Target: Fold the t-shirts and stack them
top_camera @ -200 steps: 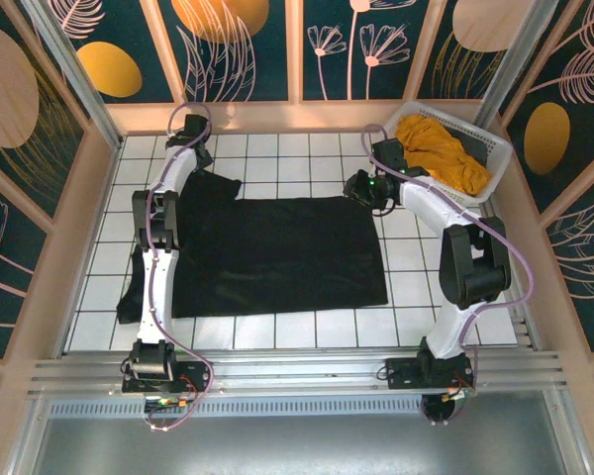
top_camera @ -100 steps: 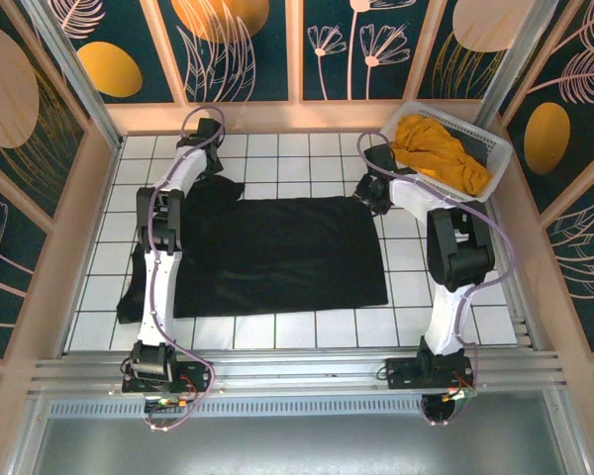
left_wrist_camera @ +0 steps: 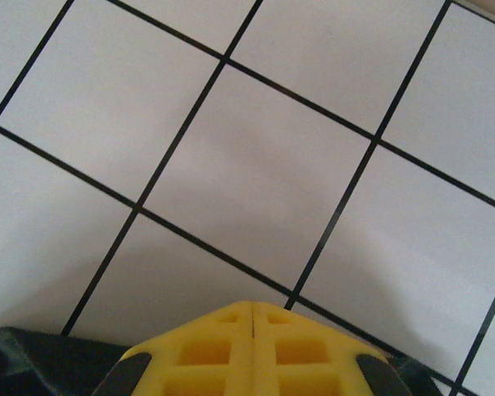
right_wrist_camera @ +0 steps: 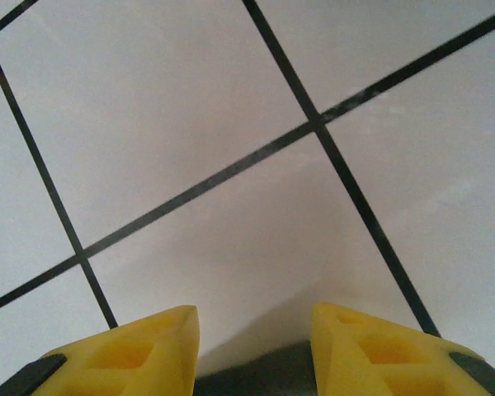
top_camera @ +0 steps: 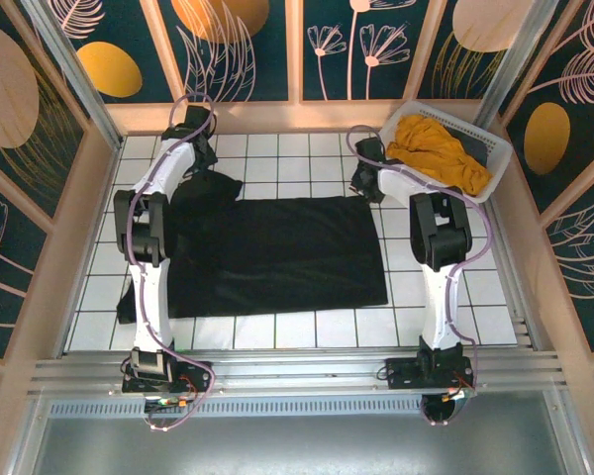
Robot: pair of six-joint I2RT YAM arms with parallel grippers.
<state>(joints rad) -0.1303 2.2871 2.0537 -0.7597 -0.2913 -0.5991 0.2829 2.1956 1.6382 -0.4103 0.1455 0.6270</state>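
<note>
the black t-shirt (top_camera: pixel 277 252) lies spread flat on the tiled surface (top_camera: pixel 307 158), its long axis running left to right across the top view. the sleeve end is toward the left arm (top_camera: pixel 144 228) and the straight hem end toward the right arm (top_camera: pixel 436 233). each arm reaches out to its own far corner of the cloth, so the shirt lies on the base side of both sets of fingers, with bare tile beyond them. in the left wrist view the left fingers (left_wrist_camera: pixel 190 355) are pressed together, their pads meeting along a thin seam. dark cloth (left_wrist_camera: pixel 33 363) shows low on either side of them, but i cannot tell whether any of it is pinched between the pads. in the right wrist view the right fingers (right_wrist_camera: pixel 132 351) stand apart, with a sliver of the dark edge (right_wrist_camera: pixel 256 375) showing low in the gap, so they straddle that far-right corner without clamping it. as i judge it, the coming move is a fold of the far long edge toward the near one, and it turns on the right fingers closing on their corner so both ends lift evenly. the white lattice basket (top_camera: pixel 498 168) sits at the far right corner of the surface, close to the right arm. the mustard-yellow t-shirt (top_camera: pixel 438 148) is crumpled inside it beside a bit of grey cloth (top_camera: pixel 480 150), not yet folded.
</note>
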